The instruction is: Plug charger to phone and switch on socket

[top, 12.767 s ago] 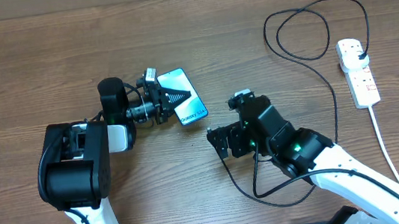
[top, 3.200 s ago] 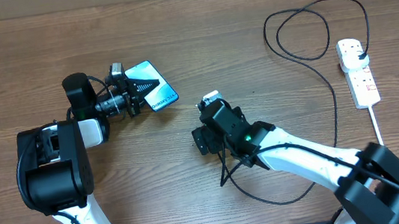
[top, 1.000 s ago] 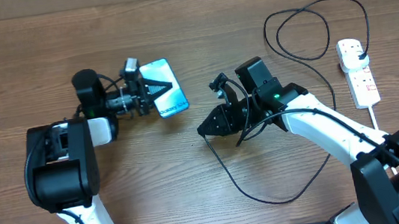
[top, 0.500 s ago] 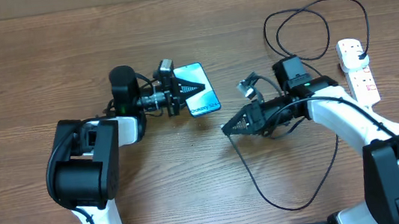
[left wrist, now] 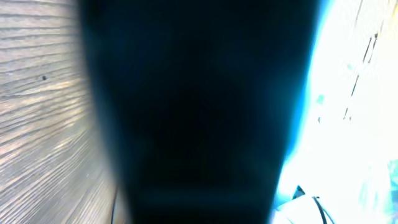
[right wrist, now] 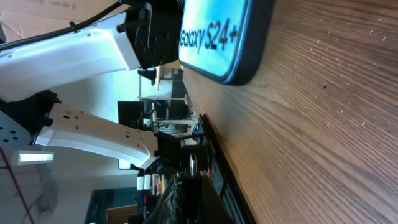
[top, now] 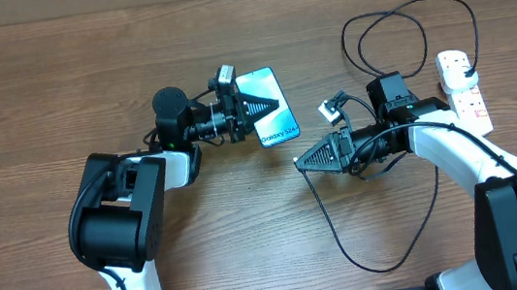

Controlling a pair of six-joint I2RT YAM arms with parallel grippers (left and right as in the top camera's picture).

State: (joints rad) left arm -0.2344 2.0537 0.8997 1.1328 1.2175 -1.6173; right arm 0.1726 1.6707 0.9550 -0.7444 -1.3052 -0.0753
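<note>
The left fingers (top: 253, 109) are closed on the phone (top: 273, 114), reaching over its screen from the left side. The phone is at the middle of the table (top: 36, 73), somewhat toward the far edge. Its long axis runs from far to near, slanting toward the right edge, and the end with the dark lettering points near-right at the right fingers (top: 319, 158). Those are pressed together on the thin end of the charger (top: 333, 239), just beside the phone; the small tip itself is hidden. From there the black cable loops toward the near edge, then up to the power strip (top: 468, 101). The strip lies lengthwise along the right edge, with the charger's white plug at its far end.
</note>
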